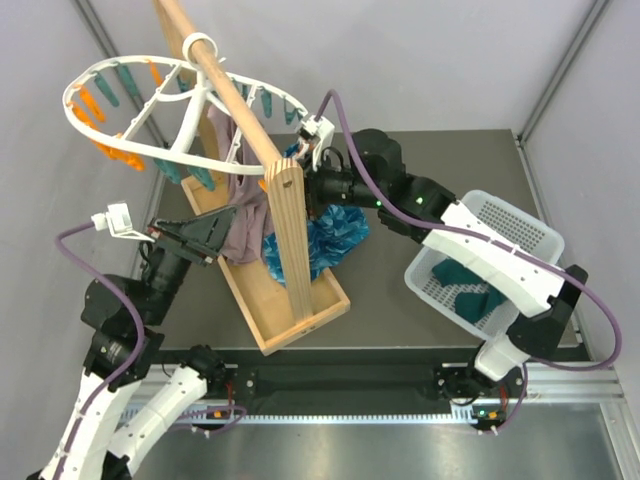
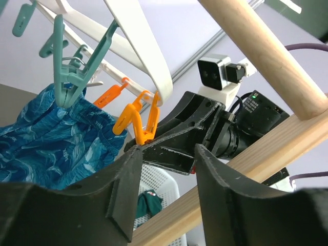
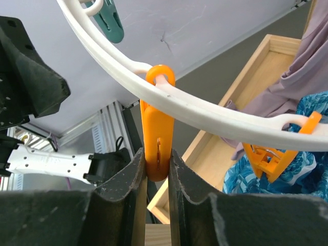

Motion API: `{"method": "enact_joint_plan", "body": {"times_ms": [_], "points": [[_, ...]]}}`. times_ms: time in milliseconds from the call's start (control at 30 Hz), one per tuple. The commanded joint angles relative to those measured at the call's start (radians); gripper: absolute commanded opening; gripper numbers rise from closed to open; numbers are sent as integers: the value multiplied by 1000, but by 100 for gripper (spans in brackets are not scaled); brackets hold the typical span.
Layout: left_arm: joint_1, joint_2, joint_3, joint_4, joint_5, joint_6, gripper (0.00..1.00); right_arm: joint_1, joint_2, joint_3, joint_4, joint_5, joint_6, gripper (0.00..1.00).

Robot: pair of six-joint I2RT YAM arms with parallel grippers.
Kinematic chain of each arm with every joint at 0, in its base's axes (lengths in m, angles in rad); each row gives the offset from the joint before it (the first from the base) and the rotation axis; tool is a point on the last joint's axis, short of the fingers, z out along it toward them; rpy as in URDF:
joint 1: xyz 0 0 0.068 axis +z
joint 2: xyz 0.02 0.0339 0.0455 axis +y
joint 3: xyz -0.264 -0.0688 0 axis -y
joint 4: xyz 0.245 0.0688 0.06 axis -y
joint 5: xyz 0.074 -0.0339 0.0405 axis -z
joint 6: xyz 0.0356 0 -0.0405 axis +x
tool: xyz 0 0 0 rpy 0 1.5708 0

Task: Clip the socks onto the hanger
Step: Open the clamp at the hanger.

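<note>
The white hanger (image 1: pixel 95 85) hangs from a wooden pole (image 1: pixel 235 95) and carries teal and orange pegs. My right gripper (image 3: pixel 156 154) is shut on an orange peg (image 3: pixel 157 123) that hangs from the hanger's ring (image 3: pixel 195 105). The left wrist view shows that peg (image 2: pixel 137 123) pinched by the black right fingers (image 2: pixel 179 148). My left gripper (image 2: pixel 166 151) is open just above, with nothing between its fingers. The dark teal socks (image 1: pixel 465 285) lie in the white basket (image 1: pixel 520 225); one sock (image 2: pixel 148 202) shows past the left fingers.
A bright blue cloth (image 1: pixel 335 235) and a mauve-grey cloth (image 1: pixel 240 235) hang from pegs over the wooden stand's tray (image 1: pixel 290 320). The stand's upright post (image 1: pixel 288 225) rises between the two grippers. A teal peg (image 2: pixel 72 77) grips the blue cloth (image 2: pixel 46 143).
</note>
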Motion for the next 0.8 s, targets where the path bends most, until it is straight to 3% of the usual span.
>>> {"method": "enact_joint_plan", "body": {"times_ms": [0,167,433,767], "points": [[-1,-2,12,24,-58,-3,52,23,29,92,-29,-20,-20,0],[0,147,165,-151,-41,-22,56,27,82,187,-82,-3,-31,0],[-2,254,245,-200,-60,8,68,29,108,233,-95,11,-19,0],[-2,308,270,-204,-52,-14,68,30,117,242,-102,28,-23,0]]}}
